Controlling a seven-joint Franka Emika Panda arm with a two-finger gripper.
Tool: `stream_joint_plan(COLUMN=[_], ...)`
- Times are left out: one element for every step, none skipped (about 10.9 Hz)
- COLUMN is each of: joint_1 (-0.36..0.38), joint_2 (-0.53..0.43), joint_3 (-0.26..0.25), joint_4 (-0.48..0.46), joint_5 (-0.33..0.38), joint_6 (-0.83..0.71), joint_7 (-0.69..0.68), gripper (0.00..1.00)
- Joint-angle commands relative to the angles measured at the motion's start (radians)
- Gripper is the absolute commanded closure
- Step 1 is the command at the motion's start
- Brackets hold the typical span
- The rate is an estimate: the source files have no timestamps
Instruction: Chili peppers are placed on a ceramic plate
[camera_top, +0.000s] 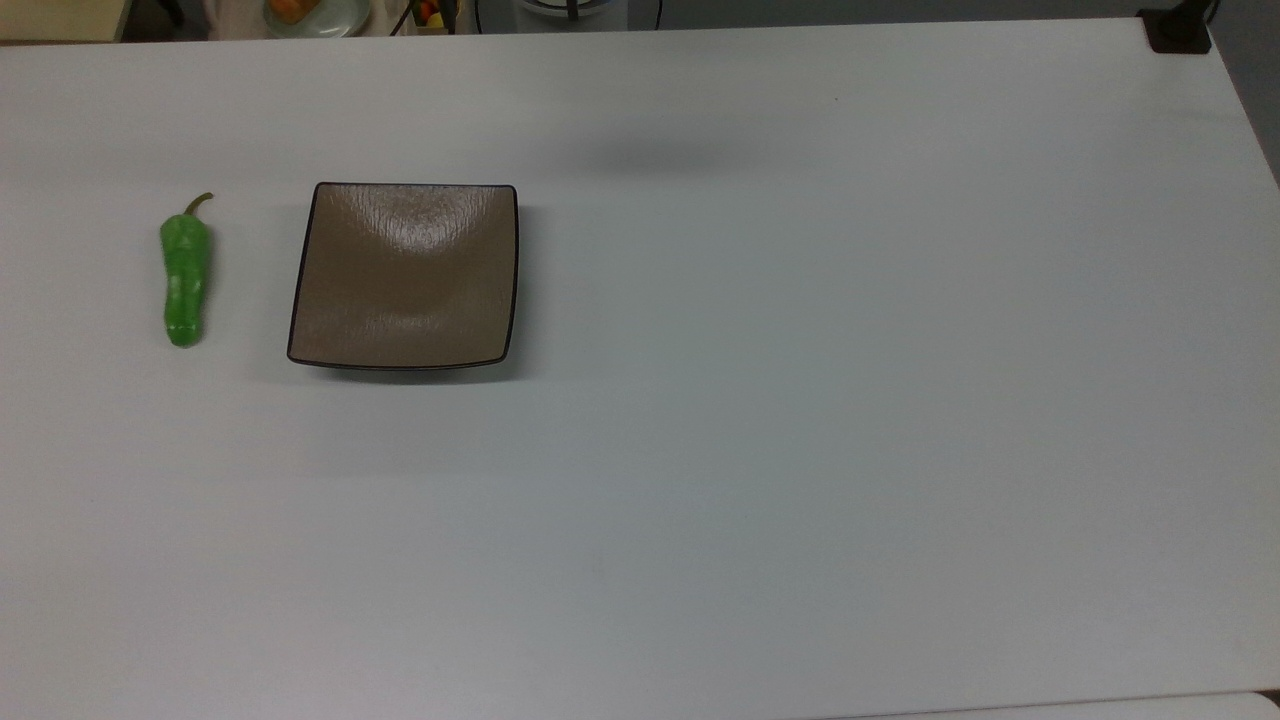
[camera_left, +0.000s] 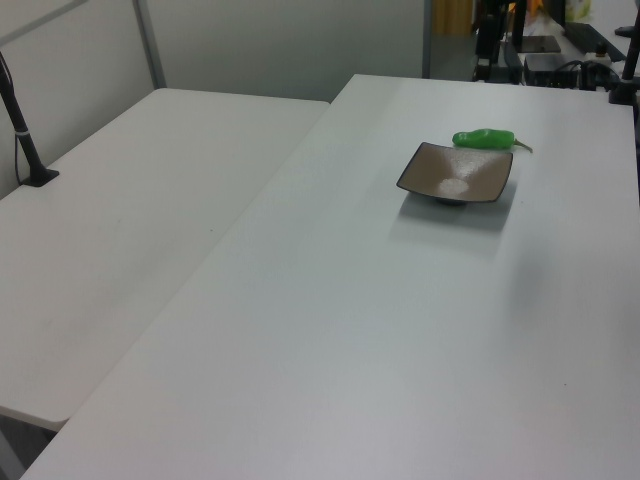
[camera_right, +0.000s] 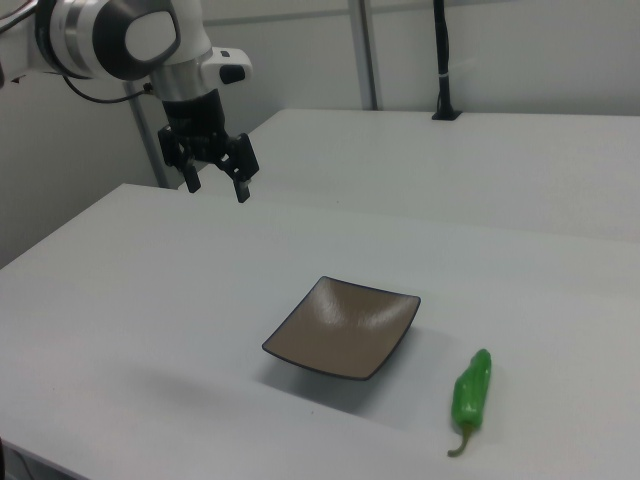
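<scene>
Broadly, a wide white table (camera_top: 760, 480) carries everything, its surface plain and matte. Beside it in the left view stands a second white table (camera_left: 130, 250), pushed edge to edge with the first, with a black pole (camera_left: 22, 120) clamped partway along its outer edge.

Next in size, the white and grey robot arm (camera_right: 110, 35) reaches in from the right view's upper left, hanging well above the table surface. At its end the black gripper (camera_right: 216, 185) points downward, its jaws spread apart with nothing between them; it hovers over the table well apart from the plate, toward the right view's left and farther back.

On the table sits the ceramic plate (camera_top: 404, 275), square, shallow and brown-taupe with a thin dark rim and rounded corners; a pale glare lies across its glazed inside. Nothing rests on it.

Just beside the plate, not touching it, lies the chili pepper (camera_top: 184, 280) flat on the table. It is bright green and glossy, stretched roughly parallel to the nearest plate edge, on the top view's left of the plate and on the right view's right. Its short curved olive stem (camera_top: 200, 203) points toward the top view's upper edge
</scene>
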Motion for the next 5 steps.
stream_joint_plan(joint_1=[0.000, -0.003, -0.003, -0.005, -0.005], joint_2=[0.011, 0.010, 0.010, 0.010, 0.010], joint_3=[0.020, 0.021, 0.021, 0.021, 0.021], joint_4=[-0.022, -0.021, -0.021, -0.021, -0.019], joint_5=[0.019, 0.019, 0.019, 0.019, 0.019], joint_6=[0.043, 0.041, 0.041, 0.041, 0.041], joint_7=[-0.006, -0.006, -0.006, -0.006, -0.006], gripper=[0.00, 0.00, 0.00, 0.00, 0.00])
